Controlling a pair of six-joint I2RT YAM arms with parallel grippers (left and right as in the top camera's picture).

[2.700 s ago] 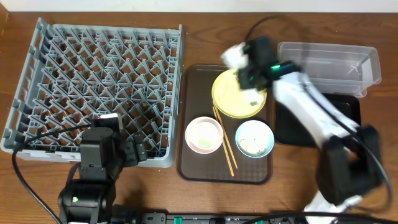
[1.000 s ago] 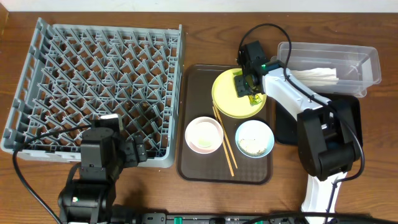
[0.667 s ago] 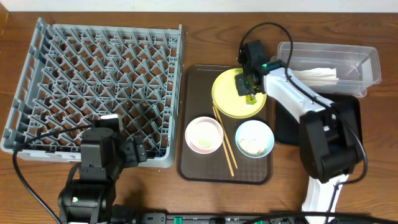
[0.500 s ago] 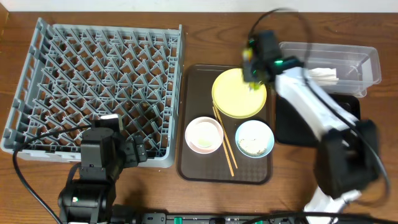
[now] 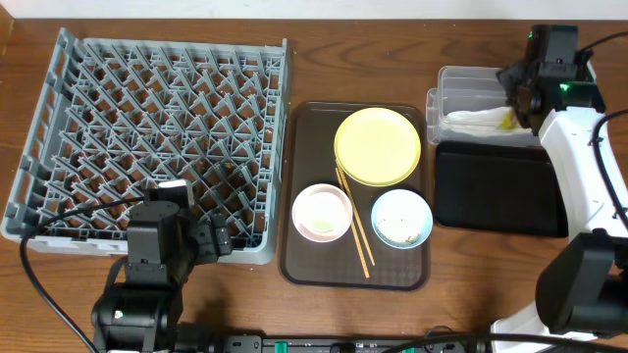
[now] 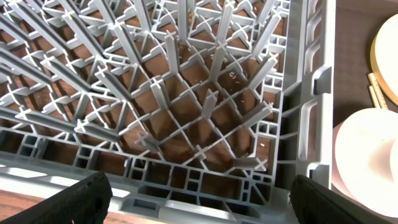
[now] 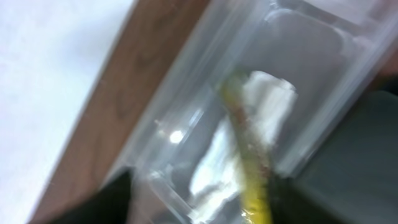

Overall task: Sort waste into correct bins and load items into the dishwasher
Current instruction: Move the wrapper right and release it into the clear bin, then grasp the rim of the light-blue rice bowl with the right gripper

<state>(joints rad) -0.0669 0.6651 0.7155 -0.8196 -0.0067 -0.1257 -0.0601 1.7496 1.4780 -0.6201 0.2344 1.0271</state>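
Observation:
My right gripper (image 5: 518, 96) hovers over the clear tub (image 5: 461, 83) at the back right. In the blurred right wrist view its jaws stand wide apart, so the right gripper (image 7: 205, 199) is open. A green-and-yellow wrapper (image 7: 249, 162) hangs edge-on between them, close to the right finger, above the white napkin (image 7: 261, 99) in the tub (image 7: 186, 124). My left gripper (image 6: 205, 205) is open over the near edge of the grey dish rack (image 6: 186, 112). On the brown tray lie the yellow plate (image 5: 378, 145), pink bowl (image 5: 322, 213), blue bowl (image 5: 401, 218) with crumbs, and chopsticks (image 5: 353, 226).
The black tray (image 5: 500, 186) lies just in front of the clear tub. The brown serving tray (image 5: 294, 196) sits between the dish rack (image 5: 157, 127) and the black tray. My left arm's base and cables are at the front left.
The right gripper lifted the wrapper off the yellow plate and swung right to above the clear tub, where its jaws have opened. The left arm has not moved.

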